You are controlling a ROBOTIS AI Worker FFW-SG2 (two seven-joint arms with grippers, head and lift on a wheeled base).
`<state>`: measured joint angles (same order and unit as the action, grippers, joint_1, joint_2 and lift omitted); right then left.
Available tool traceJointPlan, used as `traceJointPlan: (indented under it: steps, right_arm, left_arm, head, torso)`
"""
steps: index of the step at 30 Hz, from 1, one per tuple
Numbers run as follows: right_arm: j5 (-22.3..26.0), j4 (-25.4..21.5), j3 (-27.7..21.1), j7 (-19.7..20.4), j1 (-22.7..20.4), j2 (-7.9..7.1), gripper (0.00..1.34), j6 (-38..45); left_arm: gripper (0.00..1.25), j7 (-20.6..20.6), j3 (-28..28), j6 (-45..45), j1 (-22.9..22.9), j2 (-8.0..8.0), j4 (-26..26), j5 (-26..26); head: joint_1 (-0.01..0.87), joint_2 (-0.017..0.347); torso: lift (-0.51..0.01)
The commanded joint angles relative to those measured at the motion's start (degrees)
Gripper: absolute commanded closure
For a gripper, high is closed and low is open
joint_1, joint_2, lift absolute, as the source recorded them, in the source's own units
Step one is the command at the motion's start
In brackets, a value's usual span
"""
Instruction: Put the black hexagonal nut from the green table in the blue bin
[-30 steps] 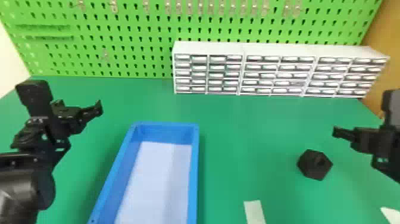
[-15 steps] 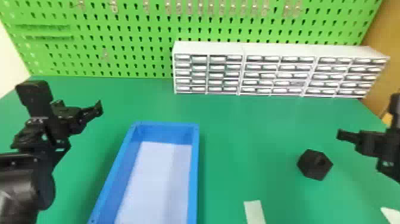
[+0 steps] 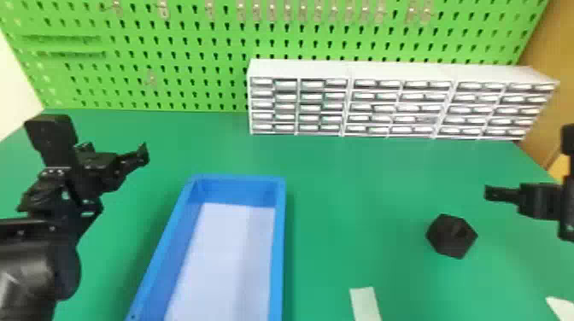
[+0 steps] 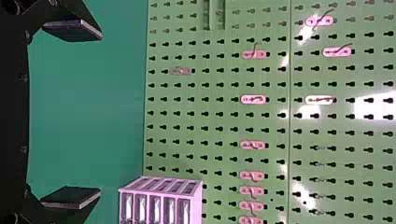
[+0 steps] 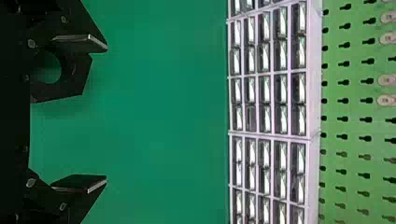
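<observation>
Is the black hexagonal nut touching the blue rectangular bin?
Apart. The head view shows a wide stretch of green table between the nut and the bin's right wall.

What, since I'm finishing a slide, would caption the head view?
Black hexagonal nut on the green table, right of the blue bin.

We see the right gripper (image 3: 499, 194) near the black hexagonal nut (image 5: 80, 77), fingers (image 5: 81, 43) spread, one partly overlapping the nut in view. Beyond the nut, across the green table (image 5: 159, 112), we see drawer cabinets (image 5: 314, 107) and a pegboard (image 5: 353, 109).
</observation>
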<state>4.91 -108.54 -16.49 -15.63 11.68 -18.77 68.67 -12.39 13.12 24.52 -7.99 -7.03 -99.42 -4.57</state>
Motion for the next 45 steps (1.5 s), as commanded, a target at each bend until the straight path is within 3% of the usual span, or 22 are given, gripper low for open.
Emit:
traceJointPlan:
  steps: [1, 45]
  right_arm:
    - [-1.57, 0.35, 0.49, -0.98, 0.45, -0.04, 0.29, 0.59]
    - [-3.41, 4.83, -0.56, -1.42, 2.56, 1.10, 0.29, 4.98]
  left_arm:
    - [0.11, 0.00, -0.02, 0.00, -0.01, 0.00, 0.02, 0.00]
    - [0.11, 0.00, -0.29, 0.09, -0.19, 0.00, 0.02, 0.18]
  head:
    - [0.666, 0.032]
    - [0.666, 0.032]
  torso:
    - [-0.100]
    - [-0.100]
